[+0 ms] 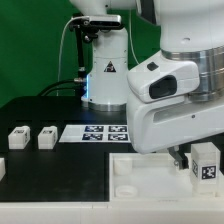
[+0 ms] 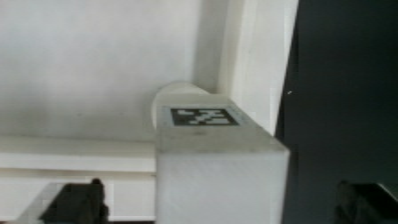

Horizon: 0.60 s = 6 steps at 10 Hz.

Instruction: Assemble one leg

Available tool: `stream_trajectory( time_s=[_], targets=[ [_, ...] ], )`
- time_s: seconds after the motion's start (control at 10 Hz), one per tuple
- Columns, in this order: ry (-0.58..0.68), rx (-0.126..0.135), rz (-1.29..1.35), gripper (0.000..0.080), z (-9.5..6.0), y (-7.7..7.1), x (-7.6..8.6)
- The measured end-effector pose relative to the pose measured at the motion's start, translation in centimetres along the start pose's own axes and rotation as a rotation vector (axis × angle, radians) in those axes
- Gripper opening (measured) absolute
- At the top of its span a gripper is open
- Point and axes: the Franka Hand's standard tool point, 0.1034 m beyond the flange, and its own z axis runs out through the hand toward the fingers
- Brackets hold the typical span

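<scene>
A leg (image 1: 205, 164), a small white block with a tag on its face, stands upright at the near right corner of the large white panel (image 1: 140, 178). My gripper (image 1: 193, 158) is around it. In the wrist view the leg (image 2: 217, 150) is between my two fingertips (image 2: 77, 202), with a gap on each side, so the gripper (image 2: 219, 203) is open and not touching it. The panel (image 2: 89, 80) lies under the leg. Two more legs (image 1: 18, 137) (image 1: 46, 137) lie on the black table at the exterior view's left.
The marker board (image 1: 95, 132) lies on the table behind the panel. Another white block (image 1: 2, 168) shows partly at the far left edge. The robot's base (image 1: 105, 70) stands at the back. The arm's body fills the exterior view's right.
</scene>
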Motion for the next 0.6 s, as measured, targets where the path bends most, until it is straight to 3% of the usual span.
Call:
stream_trajectory(
  time_s=[0.2, 0.3, 0.4, 0.6],
  targets=[
    [0.000, 0.000, 0.016, 0.0382, 0.02, 0.01, 0.00],
    [0.001, -0.001, 0.077, 0.0382, -0.01, 0.09, 0.03],
    [0.003, -0.002, 0.159, 0.0305, -0.05, 0.25, 0.05],
    [0.011, -0.002, 0.326, 0.0305, -0.05, 0.37, 0.16]
  ],
)
